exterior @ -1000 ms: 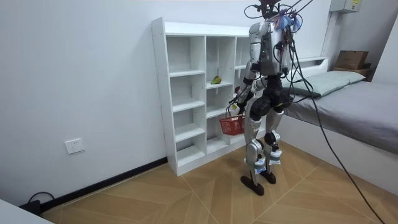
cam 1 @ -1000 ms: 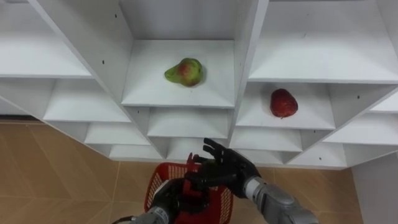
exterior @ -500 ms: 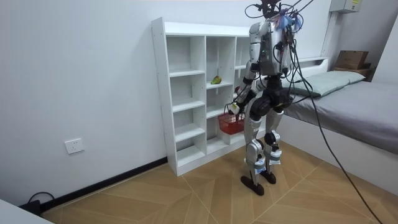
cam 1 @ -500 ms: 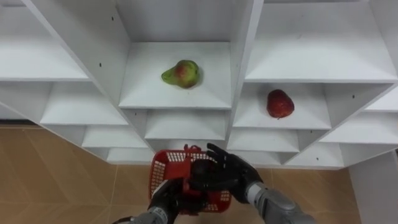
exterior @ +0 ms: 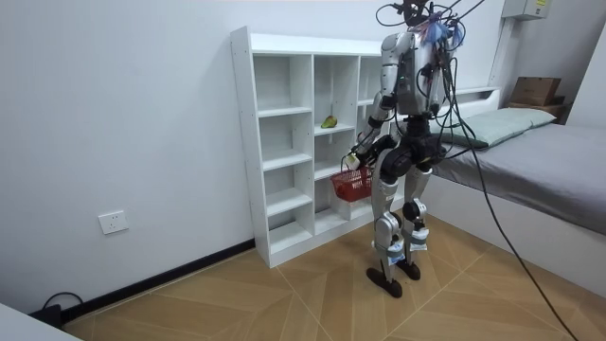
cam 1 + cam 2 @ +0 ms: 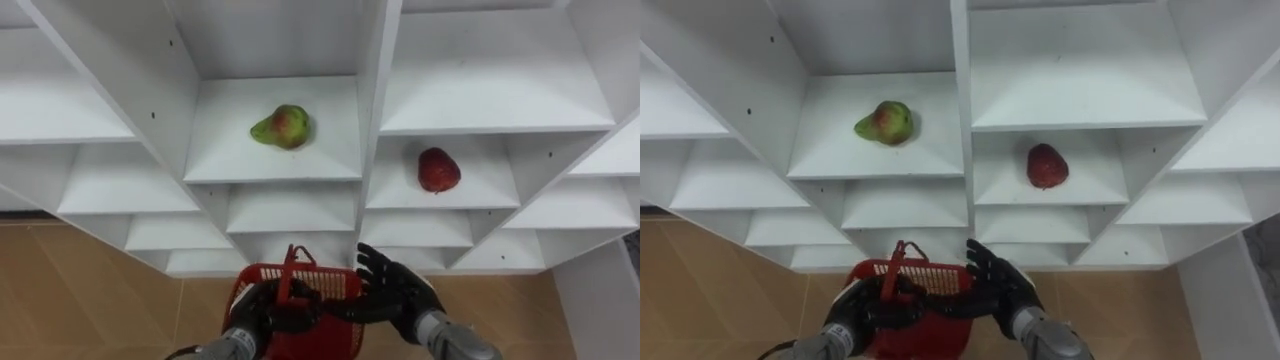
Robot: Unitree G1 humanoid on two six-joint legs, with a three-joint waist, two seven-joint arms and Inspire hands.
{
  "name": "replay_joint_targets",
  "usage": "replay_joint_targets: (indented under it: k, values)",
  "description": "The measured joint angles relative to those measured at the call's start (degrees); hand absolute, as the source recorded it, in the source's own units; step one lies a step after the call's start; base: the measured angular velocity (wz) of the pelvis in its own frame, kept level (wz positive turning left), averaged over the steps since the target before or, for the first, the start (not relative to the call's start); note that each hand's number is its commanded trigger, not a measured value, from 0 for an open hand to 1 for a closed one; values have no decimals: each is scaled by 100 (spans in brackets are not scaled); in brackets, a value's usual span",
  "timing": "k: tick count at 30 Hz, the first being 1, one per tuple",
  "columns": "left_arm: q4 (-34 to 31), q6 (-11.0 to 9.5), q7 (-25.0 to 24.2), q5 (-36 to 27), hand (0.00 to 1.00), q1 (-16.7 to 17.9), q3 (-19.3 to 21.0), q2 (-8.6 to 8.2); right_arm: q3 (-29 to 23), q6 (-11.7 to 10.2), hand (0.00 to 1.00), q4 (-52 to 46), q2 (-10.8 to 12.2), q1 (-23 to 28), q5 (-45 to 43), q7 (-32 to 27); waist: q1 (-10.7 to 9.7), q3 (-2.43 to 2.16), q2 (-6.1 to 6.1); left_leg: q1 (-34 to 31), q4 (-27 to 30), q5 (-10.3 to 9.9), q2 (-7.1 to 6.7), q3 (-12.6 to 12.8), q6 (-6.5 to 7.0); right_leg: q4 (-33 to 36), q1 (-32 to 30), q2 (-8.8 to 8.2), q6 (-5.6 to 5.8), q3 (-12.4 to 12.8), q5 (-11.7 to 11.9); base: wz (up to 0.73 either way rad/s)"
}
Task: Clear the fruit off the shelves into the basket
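Observation:
A green-and-red pear [image 6: 282, 127] lies in the middle cubby of the white closet [image 6: 381, 70]. One cubby to the right and one shelf lower sits a red fruit [image 6: 438, 169]. Low in front of the closet I hold a red mesh basket [image 6: 322, 273], its handle standing up. My left hand [image 6: 258, 312] is curled on the basket's near side. At the basket's right rim is my right hand [image 6: 402, 296], fingers spread and open. In the room view I stand upright facing the closet [image 5: 284, 142], the basket [image 5: 348, 187] at hip height before a lower shelf.
The other cubbies around the two fruits hold nothing. Wooden floor [image 6: 80, 290] shows below the closet. A bed [image 5: 540, 152] stands behind me at the room view's right, and a white wall panel [image 6: 600, 310] is at the lower right.
The basket has stayed about where it was. My right hand has slid from over the basket to its right rim. The whole picture has shifted a little.

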Motion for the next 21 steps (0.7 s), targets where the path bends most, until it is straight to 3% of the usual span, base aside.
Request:
replay_joint_targets:
  k: [15,21]
  values:
    - [-26,-64,52,5,100,79,164,18,-127,-74,0,-244,-19,99,-71,-24,15,9,-124,99,-46,2,6,76,3,-9,54,9,1,54,0,-1]
    - [-18,-121,155,8,100,262,323,65,-130,-86,0,-454,-86,123,-799,-21,22,27,-176,278,-134,2,7,96,4,-135,248,26,17,68,-8,-2]
